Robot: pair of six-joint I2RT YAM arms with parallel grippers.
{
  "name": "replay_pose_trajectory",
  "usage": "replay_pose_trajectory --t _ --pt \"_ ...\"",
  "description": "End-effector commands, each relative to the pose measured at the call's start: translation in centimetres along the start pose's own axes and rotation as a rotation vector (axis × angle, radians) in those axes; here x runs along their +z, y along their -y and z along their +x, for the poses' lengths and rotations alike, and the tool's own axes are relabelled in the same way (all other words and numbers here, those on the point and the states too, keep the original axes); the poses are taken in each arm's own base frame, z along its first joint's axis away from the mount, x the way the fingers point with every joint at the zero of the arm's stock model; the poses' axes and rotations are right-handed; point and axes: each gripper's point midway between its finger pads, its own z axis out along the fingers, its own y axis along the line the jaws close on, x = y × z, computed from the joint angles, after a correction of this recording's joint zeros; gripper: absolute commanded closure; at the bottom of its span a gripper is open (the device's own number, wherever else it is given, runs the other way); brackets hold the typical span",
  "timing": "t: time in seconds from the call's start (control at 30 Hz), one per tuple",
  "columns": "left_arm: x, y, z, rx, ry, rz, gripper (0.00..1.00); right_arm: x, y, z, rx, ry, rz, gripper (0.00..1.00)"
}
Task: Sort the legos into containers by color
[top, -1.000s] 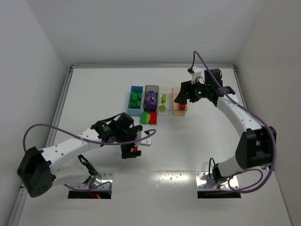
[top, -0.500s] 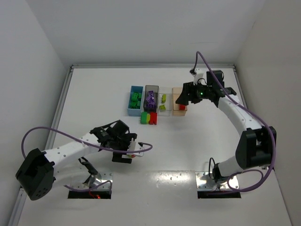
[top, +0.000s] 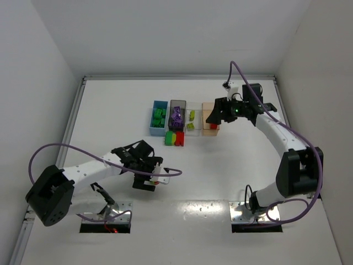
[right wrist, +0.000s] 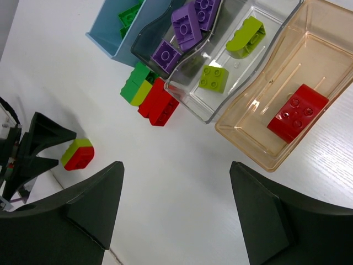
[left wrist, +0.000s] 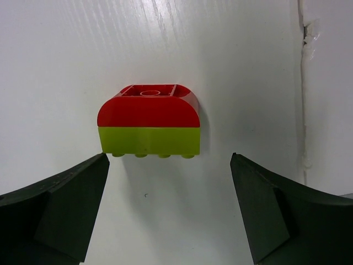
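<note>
A stacked red and yellow-green lego [left wrist: 149,121] lies on the table just ahead of my left gripper [left wrist: 170,165], which is open and does not touch it. In the top view the lego [top: 157,178] sits beside that gripper [top: 149,176]. My right gripper [right wrist: 176,165] is open and empty, hovering near the tan bin [top: 209,126]. The blue bin [top: 159,117] holds green legos and the dark grey bin [top: 177,115] holds purple ones [right wrist: 187,25]. The clear bin [right wrist: 259,41] holds two yellow-green ones [right wrist: 213,77]. The tan bin [right wrist: 248,138] holds a red one [right wrist: 297,113].
A loose cluster of green, yellow-green and red legos [top: 174,138] stands on the table just in front of the grey bin; it also shows in the right wrist view [right wrist: 149,96]. White walls close in the table on three sides.
My left arm has come down toward the table and its gripper has shifted slightly. The red and yellow-green lego stays in the same spot. My right gripper has barely moved.
</note>
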Motion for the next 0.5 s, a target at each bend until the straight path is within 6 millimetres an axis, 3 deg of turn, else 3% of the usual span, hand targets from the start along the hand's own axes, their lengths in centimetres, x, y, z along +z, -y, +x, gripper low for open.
replay_pose_trajectory --t 0.0,0.47 --pt "0.4 -1.0 -1.0 0.025 0.05 -0.007 0.01 0.1 -0.1 -0.7 -0.014 0.026 -0.017 0.22" --pt "1.2 -2.9 -1.4 0.026 0.048 -0.039 0.01 0.0 0.2 0.3 0.004 0.012 -0.032 0.19"
